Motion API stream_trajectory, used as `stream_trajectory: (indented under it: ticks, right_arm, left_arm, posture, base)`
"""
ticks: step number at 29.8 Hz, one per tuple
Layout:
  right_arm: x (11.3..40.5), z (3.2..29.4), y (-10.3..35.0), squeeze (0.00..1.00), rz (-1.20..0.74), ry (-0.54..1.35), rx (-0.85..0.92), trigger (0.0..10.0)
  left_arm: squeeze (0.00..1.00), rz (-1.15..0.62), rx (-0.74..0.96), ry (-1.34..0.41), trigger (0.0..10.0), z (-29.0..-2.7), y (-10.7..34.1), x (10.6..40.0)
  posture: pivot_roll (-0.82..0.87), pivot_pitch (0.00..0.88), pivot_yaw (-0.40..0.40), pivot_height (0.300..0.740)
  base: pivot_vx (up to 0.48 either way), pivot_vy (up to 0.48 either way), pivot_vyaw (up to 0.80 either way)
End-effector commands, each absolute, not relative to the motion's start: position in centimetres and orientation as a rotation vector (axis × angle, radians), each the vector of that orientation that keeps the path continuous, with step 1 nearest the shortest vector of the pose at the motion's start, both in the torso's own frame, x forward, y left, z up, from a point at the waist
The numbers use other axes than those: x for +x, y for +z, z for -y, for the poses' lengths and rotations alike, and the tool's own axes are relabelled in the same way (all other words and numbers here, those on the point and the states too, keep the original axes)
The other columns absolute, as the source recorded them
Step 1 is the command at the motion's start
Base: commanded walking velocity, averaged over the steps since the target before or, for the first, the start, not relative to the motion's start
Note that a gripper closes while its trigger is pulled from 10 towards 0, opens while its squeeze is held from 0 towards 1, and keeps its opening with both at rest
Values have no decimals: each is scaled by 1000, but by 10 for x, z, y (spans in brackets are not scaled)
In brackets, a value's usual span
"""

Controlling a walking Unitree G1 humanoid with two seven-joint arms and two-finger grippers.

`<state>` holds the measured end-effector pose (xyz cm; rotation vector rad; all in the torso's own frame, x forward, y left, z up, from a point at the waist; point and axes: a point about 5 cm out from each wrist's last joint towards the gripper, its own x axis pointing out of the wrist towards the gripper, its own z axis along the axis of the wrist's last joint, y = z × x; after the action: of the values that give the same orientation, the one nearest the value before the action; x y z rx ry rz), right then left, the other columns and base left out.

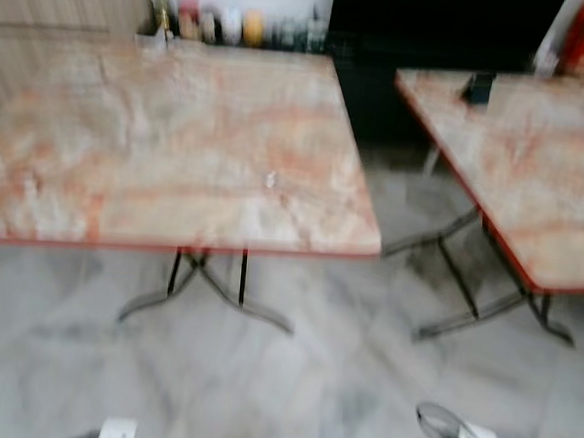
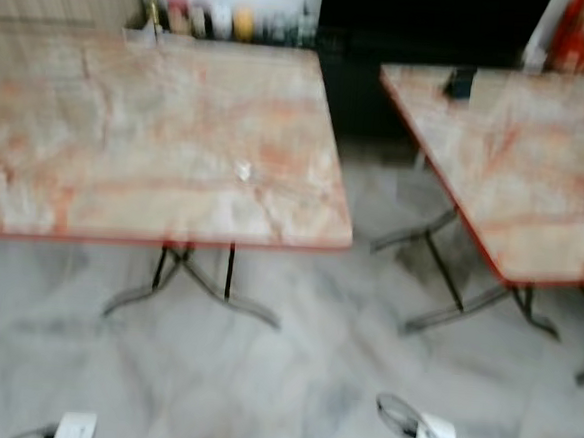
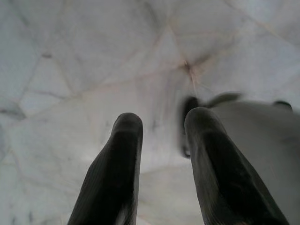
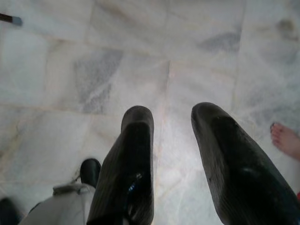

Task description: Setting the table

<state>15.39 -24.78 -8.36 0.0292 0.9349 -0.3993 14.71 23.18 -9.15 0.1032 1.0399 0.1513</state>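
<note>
Standing nearly bare, the marble-patterned table lies just ahead with only a small white object on it yet, bottles lining its far edge; both arms hang idle, left gripper and right gripper with fingers spread, empty, over the floor.

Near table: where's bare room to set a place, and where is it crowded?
The near table is bare over nearly its whole marble top, save a small white speck toward its right edge. Its far edge is crowded by a row of bottles. The right table carries a dark object at its far corner. Left gripper and right gripper hang open over the floor.
</note>
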Motion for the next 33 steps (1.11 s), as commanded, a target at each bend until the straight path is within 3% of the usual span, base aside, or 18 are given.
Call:
stream_trajectory:
  ticks: [1, 11, 33]
  right_arm:
    - [154, 249, -84, 0, -947, -402, 49, 10000]
    - [154, 263, -80, 0, -954, -409, 38, 10000]
    - [132, 248, -92, 0, -997, -434, 87, 10000]
  left_arm:
    - [0, -1057, 100, 171, 10000, -238, -92, 141]
    - [0, -1062, 84, 188, 10000, -237, -93, 138]
    - [0, -1066, 83, 159, 10000, -239, -94, 136]
  posture:
    - [90, 0, -59, 740]
    - [91, 0, -69, 740]
    - [98, 0, -55, 740]
  base:
    - [0, 319, 0]
    - [0, 245, 0]
    - [0, 39, 0]
